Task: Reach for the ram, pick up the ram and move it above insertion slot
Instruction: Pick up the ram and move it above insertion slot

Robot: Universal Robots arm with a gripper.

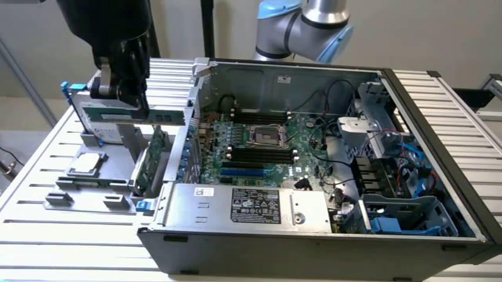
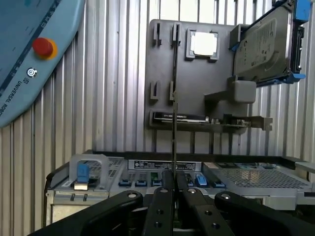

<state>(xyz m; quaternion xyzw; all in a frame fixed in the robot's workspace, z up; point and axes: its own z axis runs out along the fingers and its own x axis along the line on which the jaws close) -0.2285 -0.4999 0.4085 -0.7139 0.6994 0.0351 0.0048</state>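
Observation:
My black gripper hangs at the exterior view's left, above the grey parts holder beside the open computer case. It is shut on the ram, a long thin green stick held level and lifted clear of the holder. In the wrist view the ram shows edge-on as a thin line rising from between the closed fingers of the gripper. The black memory slots lie on the motherboard inside the case, off to the exterior view's right of the ram.
On the holder are a silver processor, a wider green expansion card standing on edge, and a hard drive in a blue bracket. The case wall stands between holder and motherboard. A teach pendant lies on the slatted table.

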